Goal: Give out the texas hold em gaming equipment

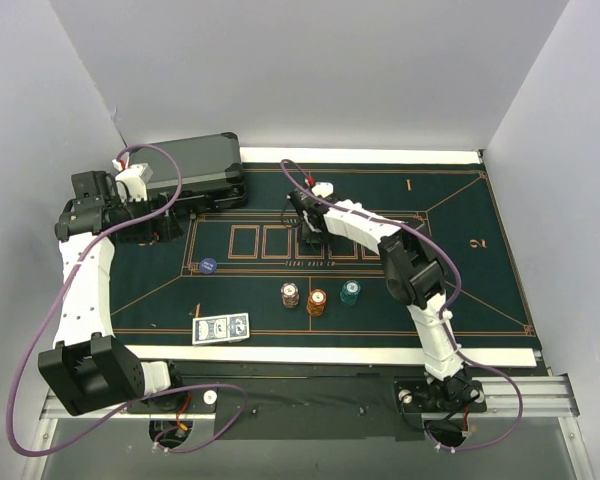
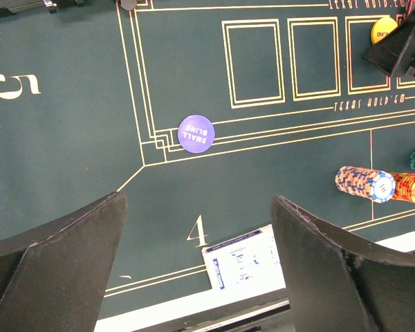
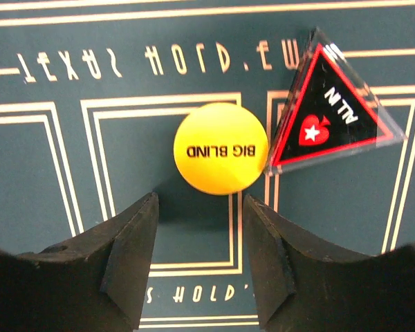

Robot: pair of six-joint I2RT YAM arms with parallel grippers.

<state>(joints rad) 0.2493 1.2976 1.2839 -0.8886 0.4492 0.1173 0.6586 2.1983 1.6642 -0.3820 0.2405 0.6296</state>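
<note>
From the top view you get the whole green felt mat (image 1: 460, 260), with the dark grey case (image 1: 195, 165) at its far left corner. You cannot see what lies under the right arm there.

The right wrist view fills that in. Your right gripper (image 3: 200, 207) hangs over a card box printed on the mat, its fingers at a middling gap with nothing between them. Your left gripper (image 2: 197, 207) stands wide and empty, as only the left wrist view shows.

The cards (image 1: 221, 328) lie at the mat's near edge on the left. Blue backs are up and the long axis runs left to right, slightly tilted. The left wrist view shows them washed pale.

Three chip stacks (image 1: 317, 298) stand upright in a row right of the cards, reddish, orange and teal.

The triangular ALL IN marker (image 3: 332, 104) shows whole only in the right wrist view. One corner points to the yellow BIG BLIND button (image 3: 220, 148), just beyond the fingertips, whose lettering reads upside down there.

The blue SMALL BLIND button (image 2: 196, 133) lies flat on the printed border lines, left of the boxes.
</note>
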